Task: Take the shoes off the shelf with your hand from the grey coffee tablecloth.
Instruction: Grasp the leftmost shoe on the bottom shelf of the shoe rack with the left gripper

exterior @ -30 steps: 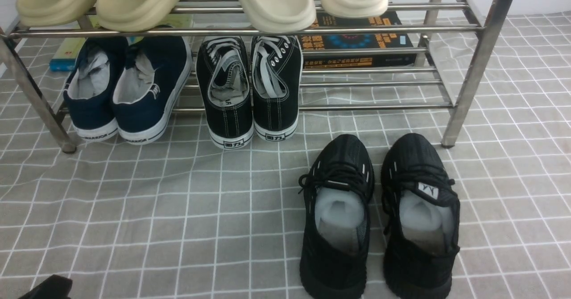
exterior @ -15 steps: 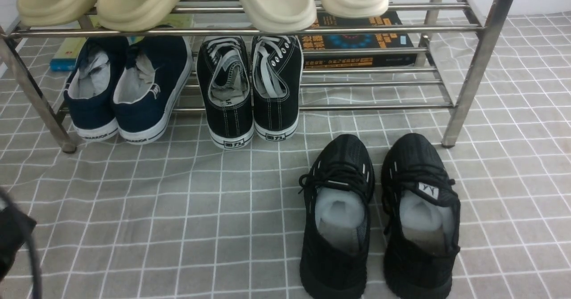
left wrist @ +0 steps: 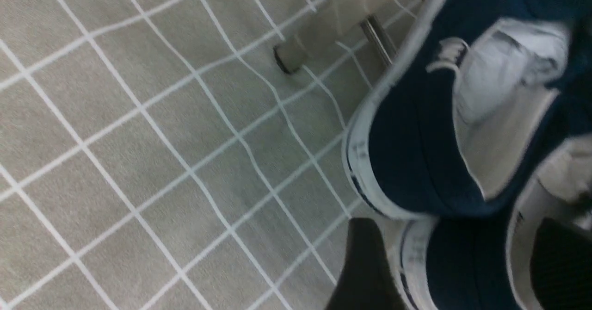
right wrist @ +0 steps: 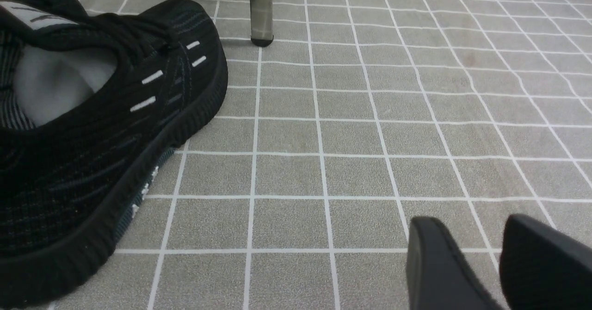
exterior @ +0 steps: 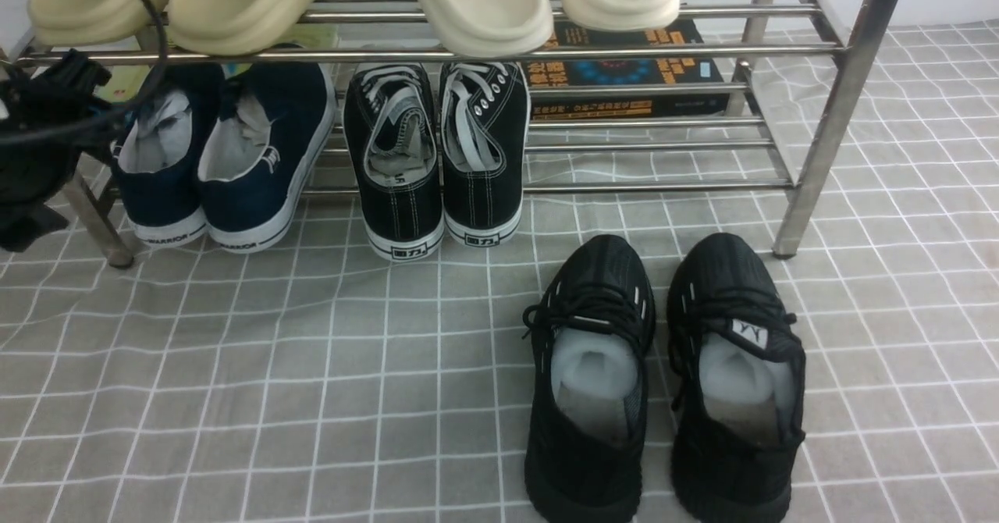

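Your left claw (exterior: 43, 129) hung at the 9 o'clock edge of the front view, right by the leg at that end of the shelf (exterior: 812, 179). In its wrist view the fingers (left wrist: 365, 268) looked spread wide with nothing pinched. One tip sat over a white heel sole, but I couldn't tell if it touched.

The navy slip-ons (exterior: 226, 156) were just beside it at its 3 o'clock, on the bottom tier. Their heels poked out past the front bar over the tablecloth (exterior: 312, 367). Their long axis ran roughly 6 to 12, with heels at 6 facing you and toes nudged a bit toward 1. So I reckon the move was to shift toward 3, then pull back toward 6.

Next along were the black lace-ups (exterior: 437, 156), then the black knit trainers (exterior: 585, 460) on the cloth around 5 o'clock. Your right claw (right wrist: 467, 226) wasn't in the front view. Its wrist view showed the fingers parted and empty beside a trainer, well apart from the navy pair. The left arm was clearly nearer.
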